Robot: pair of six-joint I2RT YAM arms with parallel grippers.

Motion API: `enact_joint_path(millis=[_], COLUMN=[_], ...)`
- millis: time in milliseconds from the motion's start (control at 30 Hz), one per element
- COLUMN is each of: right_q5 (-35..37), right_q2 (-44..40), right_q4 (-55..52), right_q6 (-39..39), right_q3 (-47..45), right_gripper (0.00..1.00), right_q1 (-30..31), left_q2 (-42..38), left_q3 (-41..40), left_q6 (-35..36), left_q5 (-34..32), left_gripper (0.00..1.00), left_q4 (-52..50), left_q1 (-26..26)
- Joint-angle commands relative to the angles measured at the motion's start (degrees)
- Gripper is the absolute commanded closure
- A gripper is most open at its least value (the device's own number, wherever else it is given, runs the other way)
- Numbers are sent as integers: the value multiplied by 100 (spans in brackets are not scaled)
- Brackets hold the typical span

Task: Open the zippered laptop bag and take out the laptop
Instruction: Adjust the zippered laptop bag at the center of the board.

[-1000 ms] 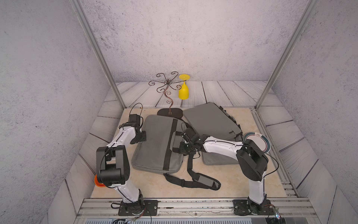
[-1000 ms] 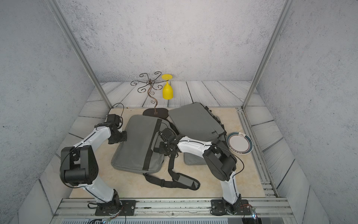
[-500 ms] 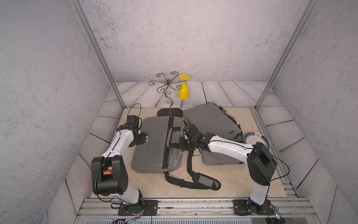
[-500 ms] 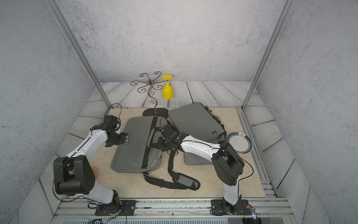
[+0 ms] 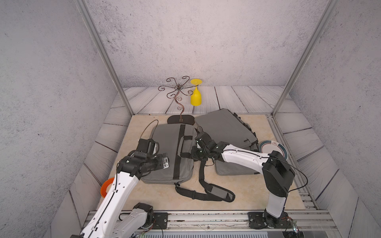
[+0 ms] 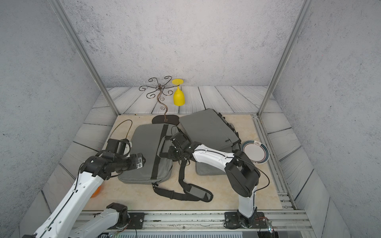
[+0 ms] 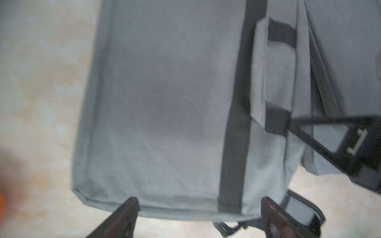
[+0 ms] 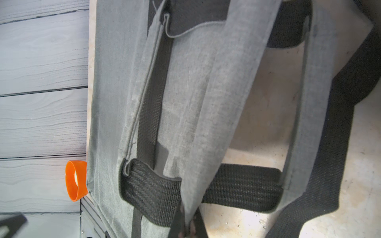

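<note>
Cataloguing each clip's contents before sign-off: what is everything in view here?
laptop bag: one, grey with black bands, left on the mat.
second bag: one, grey, right of it on the mat.
carry handles: two, grey, on the laptop bag.
shoulder strap: one, black with grey pad, in front of the bags.
wire stand: one, brown, back edge of the mat.
goblet: one, yellow, upside down by the stand.
plate: one, white with dark rim, right edge of the mat.
bowl: one, orange, left edge of the mat.
mat: one, beige, under the bags.
left gripper: one, black, open above the laptop bag.
right gripper: one, black, shut on the laptop bag's fabric edge.
</note>
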Motion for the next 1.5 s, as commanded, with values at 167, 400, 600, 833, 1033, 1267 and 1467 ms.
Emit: enact_joint_path(millis=[167, 400, 600, 833, 1033, 1267, 1467], right_q5=[-86, -103, -136, -103, -120, -53, -32], right_q2=[-316, -370, -400, -492, -520, -661, -782], right_q4=[496, 514, 584, 609, 637, 610, 652], right_q6=[60, 68, 149, 183, 201, 175, 208], right_q3=[-22, -114, -198, -343, -353, -506, -668], right_gripper=[100, 100, 100, 100, 100, 100, 100], right_q1=[-120, -172, -174, -212, -259, -261, -261], left_q2=[-337, 353, 719, 755, 560, 274, 91], left_q3=[-497, -902, -1181, -1673, -2119, -2148, -2161], left_q6=[-2747, -3312, -3053, -2916, -2846, -2676, -2347], left_q5=[-923, -1382, -1625, -1386, -1389, -1667, -1705], left_gripper=[12, 21, 25, 35, 50, 68, 78], left_q4=[-592, -254, 230, 768, 890, 104, 152], left_q1=[-2551, -3575, -3569, -3557, -3472, -2914, -2187])
